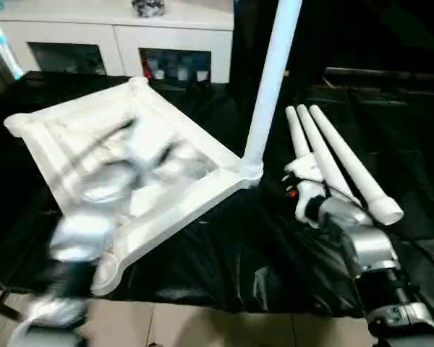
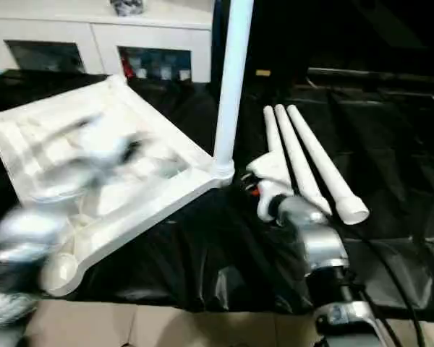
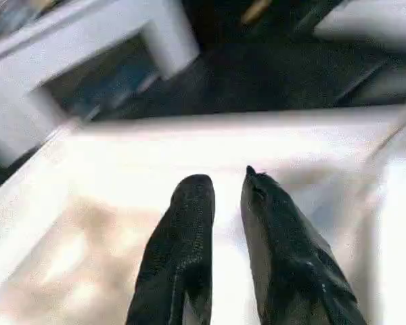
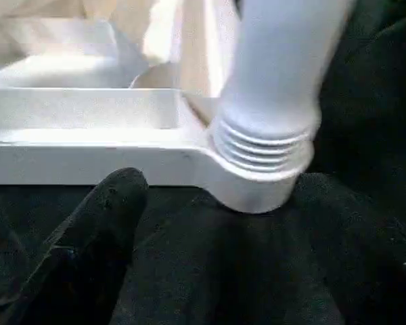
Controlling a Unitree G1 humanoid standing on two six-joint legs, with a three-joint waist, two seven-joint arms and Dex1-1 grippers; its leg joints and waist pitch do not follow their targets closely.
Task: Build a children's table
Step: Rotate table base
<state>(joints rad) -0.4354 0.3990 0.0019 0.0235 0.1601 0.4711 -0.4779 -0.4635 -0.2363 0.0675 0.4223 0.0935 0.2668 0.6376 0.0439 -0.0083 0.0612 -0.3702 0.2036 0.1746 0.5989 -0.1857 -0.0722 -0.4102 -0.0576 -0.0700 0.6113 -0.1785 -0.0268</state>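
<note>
The white tabletop (image 1: 175, 210) lies ribbed side up on a black cloth. One white leg (image 1: 271, 79) stands upright in its right corner socket (image 1: 251, 172). Three loose legs (image 1: 333, 155) lie side by side to the right. My left arm (image 1: 94, 217) is a blur over the tabletop. My left gripper (image 3: 227, 183) hangs just above the ribbed surface, fingers slightly apart with nothing between them. My right gripper (image 4: 203, 223) sits low on the cloth, close in front of the socket with the leg's threaded base. One black finger (image 4: 108, 203) shows beside it, touching nothing.
A white cabinet (image 1: 116, 36) with glass doors stands behind the tabletop. The black cloth (image 1: 224, 253) ends at a tiled floor (image 1: 202, 325) near me. My right forearm (image 1: 362, 246) lies in front of the near ends of the loose legs.
</note>
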